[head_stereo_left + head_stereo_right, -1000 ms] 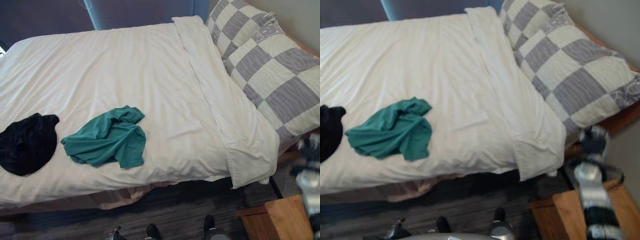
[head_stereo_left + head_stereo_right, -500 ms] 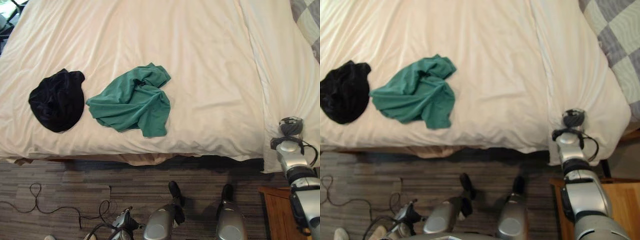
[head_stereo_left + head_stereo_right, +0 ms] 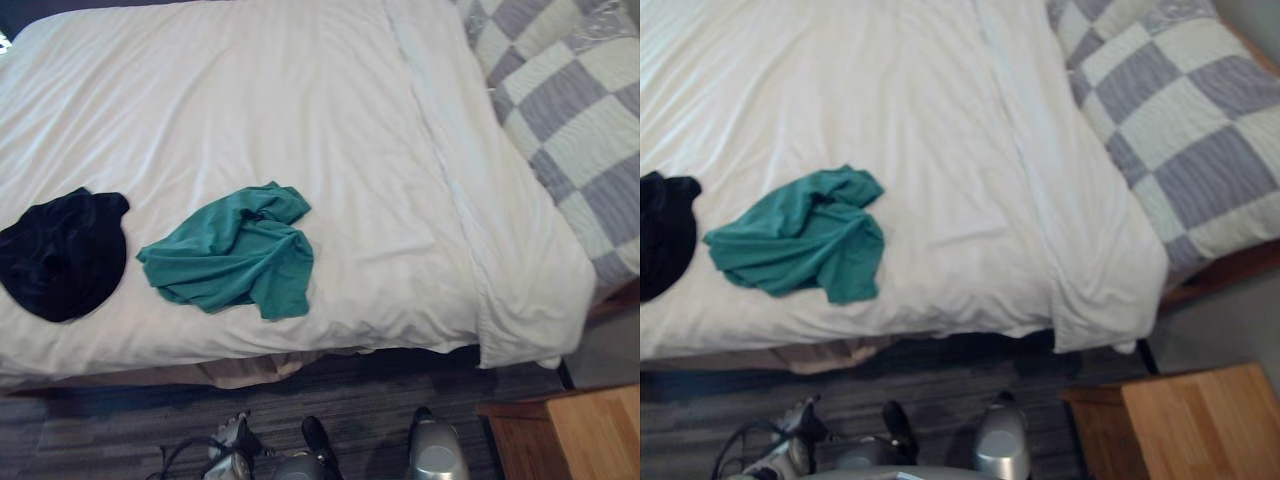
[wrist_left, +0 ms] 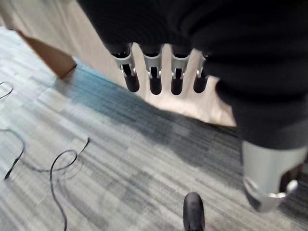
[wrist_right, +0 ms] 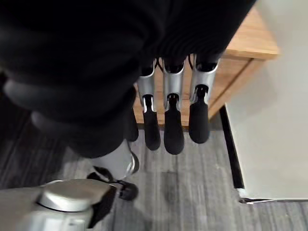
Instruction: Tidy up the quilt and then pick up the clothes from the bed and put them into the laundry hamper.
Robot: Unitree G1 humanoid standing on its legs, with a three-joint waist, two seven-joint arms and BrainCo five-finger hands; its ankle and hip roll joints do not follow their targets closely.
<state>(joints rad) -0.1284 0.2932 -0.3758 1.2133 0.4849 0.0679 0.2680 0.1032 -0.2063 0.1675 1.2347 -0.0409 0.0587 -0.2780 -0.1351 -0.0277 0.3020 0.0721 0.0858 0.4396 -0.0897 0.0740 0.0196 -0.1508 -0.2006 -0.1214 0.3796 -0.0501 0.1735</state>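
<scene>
Left eye view: a white quilt lies spread over the bed, with a green shirt and a black garment on it near the front edge. Both the left hand and right hand hang over the floor, fingers straight, holding nothing.

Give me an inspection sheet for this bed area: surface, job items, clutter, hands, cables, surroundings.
Surface: white quilt spread fairly flat over the bed, folded band near the pillows.
Job items: green garment crumpled near the quilt's front edge; black garment to its left, apart from it.
Clutter: nothing seen.
Hands: left hand and right hand hang over the floor, fingers straight, holding nothing.
Cables: thin black cable on the floor.
Surroundings: checked pillows at right; wooden nightstand; grey plank floor.
</scene>
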